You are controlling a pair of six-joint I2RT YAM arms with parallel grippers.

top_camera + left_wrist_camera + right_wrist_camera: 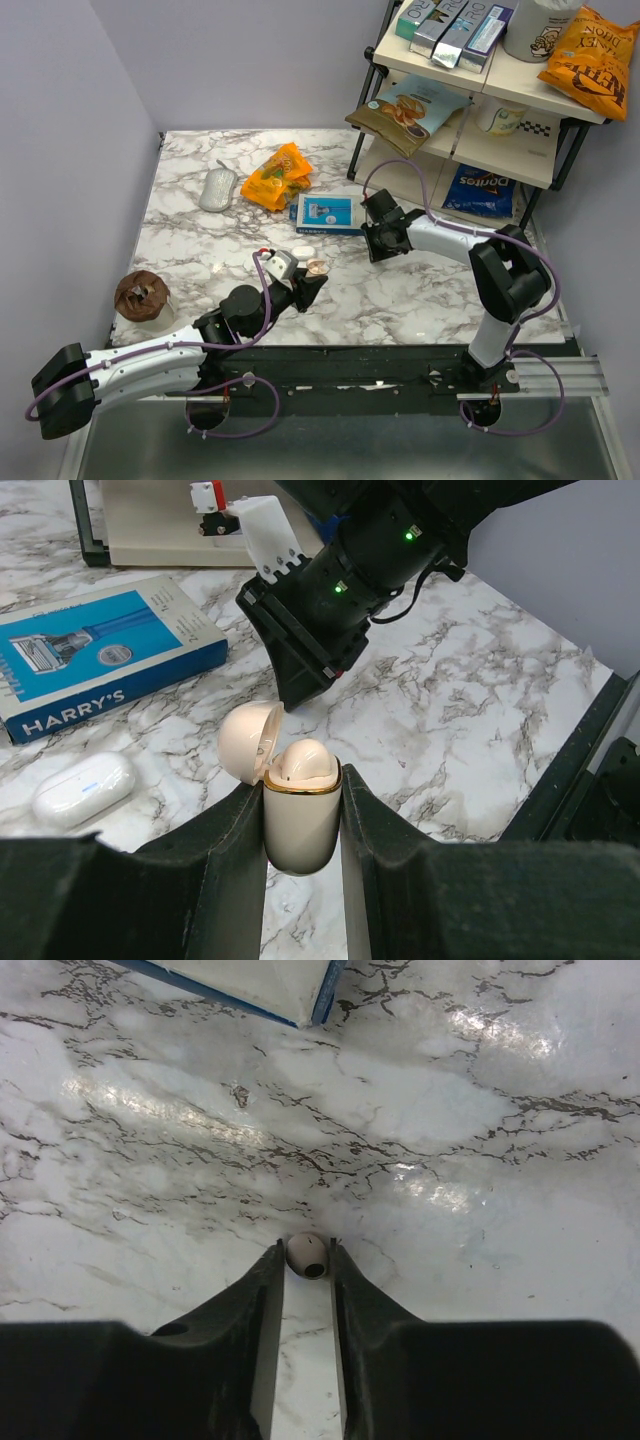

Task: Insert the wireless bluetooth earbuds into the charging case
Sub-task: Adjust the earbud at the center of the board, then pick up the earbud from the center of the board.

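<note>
1. Cream-beige charging case point(302, 832) stands upright near the table's centre, clamped by the left gripper point(302, 792), with its lid swung open.
2. Contents: 1 seated earbud point(303, 762) fills the part of the mouth in view, its dome above the gold rim. Any free socket is hidden.
3. The right gripper point(307, 1250) pinches the loose earbud point(306, 1257) on the marble table point(480, 1110), to the right, near the blue box point(300, 985).
4. Advice: lift straight up, carry it left and nearer, centre it over the free socket, and lower slowly while the case is held steady.
5. The white case point(80, 788) lies closed just beyond; its contents are unseen.
</note>
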